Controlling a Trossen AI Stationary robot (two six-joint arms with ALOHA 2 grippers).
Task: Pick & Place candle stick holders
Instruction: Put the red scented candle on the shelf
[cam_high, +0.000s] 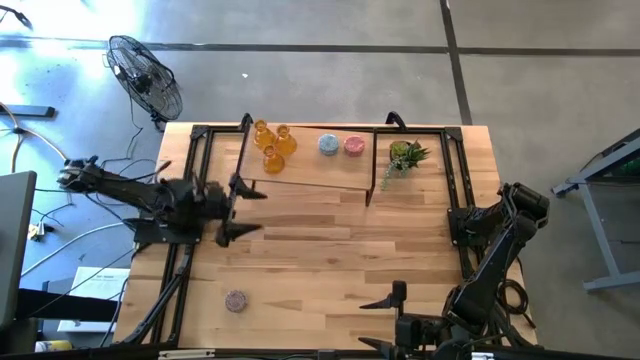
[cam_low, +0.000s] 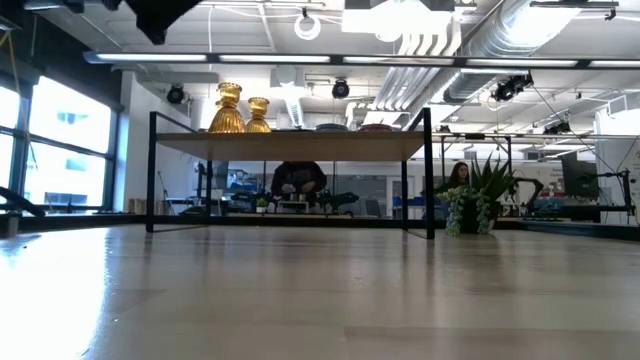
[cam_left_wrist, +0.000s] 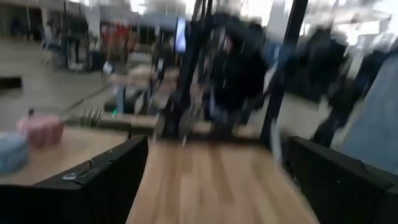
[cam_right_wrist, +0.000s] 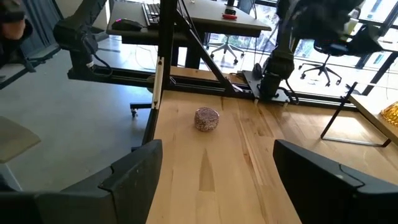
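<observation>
While the right gripper (cam_high: 393, 297) waits spread, the left gripper (cam_high: 243, 209) reaches level, spread empty, near the shelf (cam_high: 300, 175).

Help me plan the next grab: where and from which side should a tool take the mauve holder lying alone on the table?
Grip the mauve holder across its round side wall, coming straight down: it is squat, upright, and nothing stands beside it.

I can read no text, label, brand, number or sign in any of my views. The glass holders, the plant pot and the bench top show no lettering I can make out. Screens and fixtures in the room behind are too blurred or too far off to read.
</observation>
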